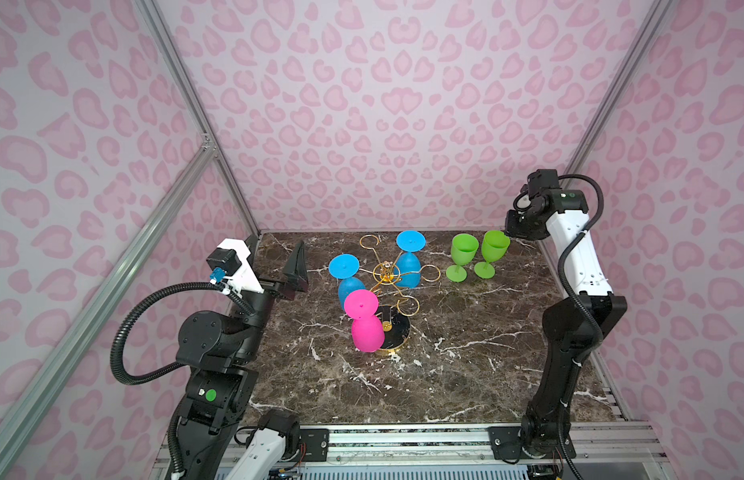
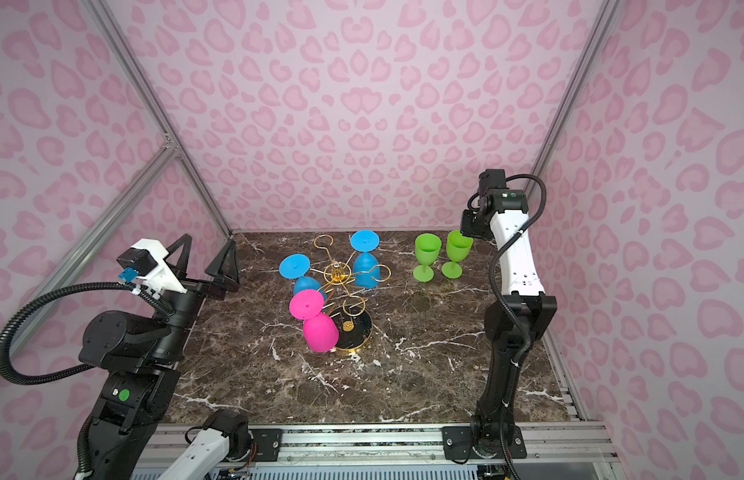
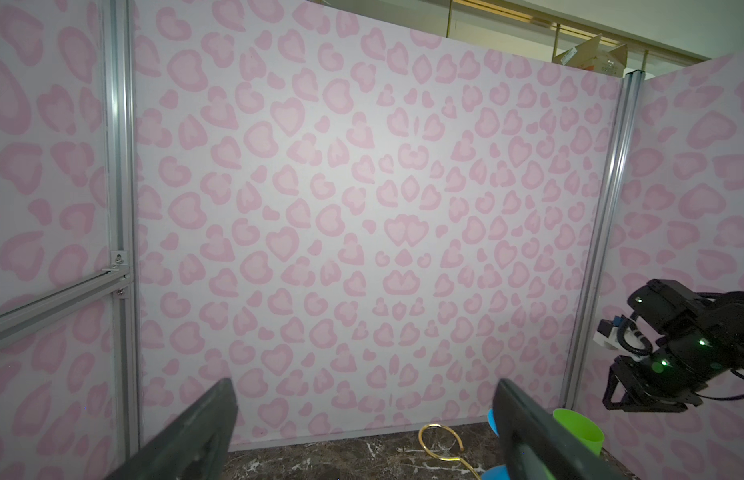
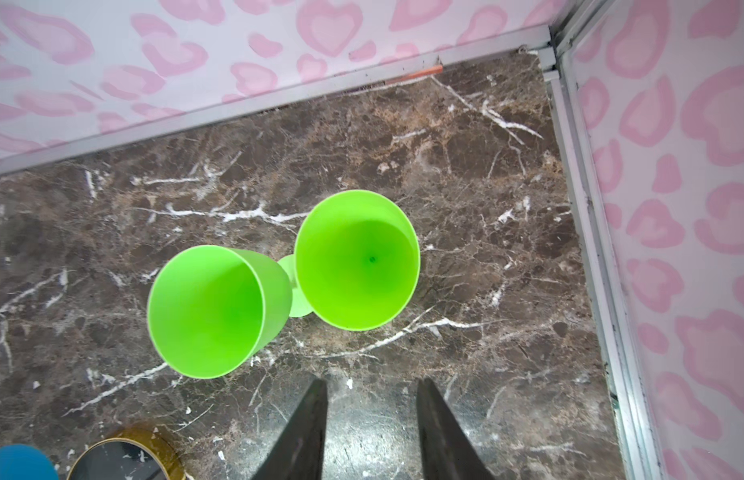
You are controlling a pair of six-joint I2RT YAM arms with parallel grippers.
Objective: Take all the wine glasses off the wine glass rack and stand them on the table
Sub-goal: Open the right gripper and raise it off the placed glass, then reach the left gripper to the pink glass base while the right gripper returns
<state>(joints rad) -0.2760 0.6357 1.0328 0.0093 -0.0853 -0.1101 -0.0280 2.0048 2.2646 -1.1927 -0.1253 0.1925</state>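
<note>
The wine glass rack stands upright near the centre of the marble table. Positions below are read from its hub. The pink glass hangs inverted at 7 o'clock. The 9 o'clock blue glass and the 1 o'clock blue glass hang inverted at those positions. The pink glass covers the 9 o'clock edge of the rack base, and its foot hides part of the 9 o'clock blue glass bowl. Two green glasses stand upright on the table at 2 o'clock, just beside each other: the inner green glass and the outer green glass.

The right gripper hangs above the outer green glass. Its fingers are parted to a moderate gap, nothing lies between them, and they are clear of the rim. The frame edge cuts off their roots, and in both top views the wrist hides them.

The left gripper is spread wide and empty at the table's 9 o'clock edge. In a top view both fingers show.
</note>
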